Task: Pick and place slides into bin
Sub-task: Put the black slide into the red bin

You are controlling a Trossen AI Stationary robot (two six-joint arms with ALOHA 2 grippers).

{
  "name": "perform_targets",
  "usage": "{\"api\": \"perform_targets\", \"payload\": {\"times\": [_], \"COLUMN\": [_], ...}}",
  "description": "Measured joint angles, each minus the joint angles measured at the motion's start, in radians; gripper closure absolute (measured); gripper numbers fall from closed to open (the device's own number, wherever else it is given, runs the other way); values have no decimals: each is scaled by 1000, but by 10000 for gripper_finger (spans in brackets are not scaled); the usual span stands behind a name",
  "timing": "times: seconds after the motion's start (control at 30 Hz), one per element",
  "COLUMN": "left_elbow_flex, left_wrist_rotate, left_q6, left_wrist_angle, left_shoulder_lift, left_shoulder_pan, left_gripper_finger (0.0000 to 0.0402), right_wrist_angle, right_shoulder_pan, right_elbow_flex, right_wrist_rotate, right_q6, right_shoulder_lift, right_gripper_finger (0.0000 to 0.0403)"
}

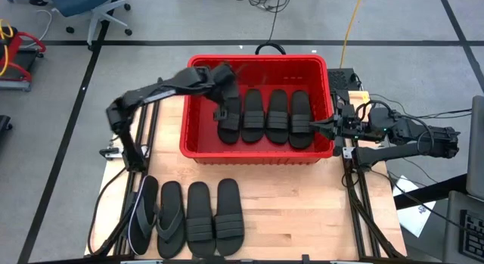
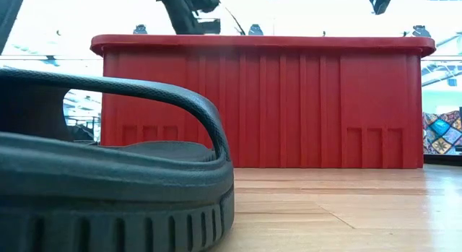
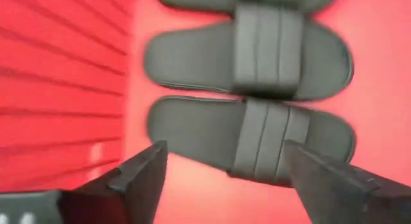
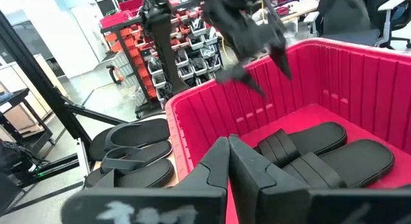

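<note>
**Bright room, soft close-ups**

Even overhead light, only faint shadows on the table. At table height the windows behind blow out white, and the nearest sandal looms dark and soft. Below the left gripper, the slides smear with blur.

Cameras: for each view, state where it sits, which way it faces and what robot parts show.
High: overhead, looking straight down; both arms, red bin.
Low: table level, facing the bin wall past a near slide; arm parts above.
Left wrist: inside bin, over slides; open left gripper.
Right wrist: at bin's edge; shut right gripper, left arm beyond.
All views share the bin.
</note>
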Motion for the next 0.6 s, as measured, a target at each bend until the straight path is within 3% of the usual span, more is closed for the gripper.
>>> {"api": "perform_targets", "payload": {"times": [0.1,0.3,0.33,0.47,0.6], "left_elbow_flex": [0,1,1,-8,-108], "left_wrist_rotate": [60,462,521,692,718], "left_q6": [-69,-140,-160,-242,-312], "left_wrist_angle": [7,222,266,383,419], "left_shoulder_lift": [-118,-370,-403,-521,-639], "left_shoulder_pan": [1,-3,-3,-10,-48], "left_gripper_finger": [172,365,382,383,395], "right_wrist_angle": [0,5,7,57,143], "right_shoulder_pan": [0,0,0,16,75], "right_elbow_flex": [0,0,0,0,0], "right_wrist_rotate": [0,2,2,-43,-31], "right_q6": [-9,-31,-31,-70,-84], "right_shoulder_lift": [0,0,0,7,48], "right_gripper_finger": [403,403,403,403,403]}}
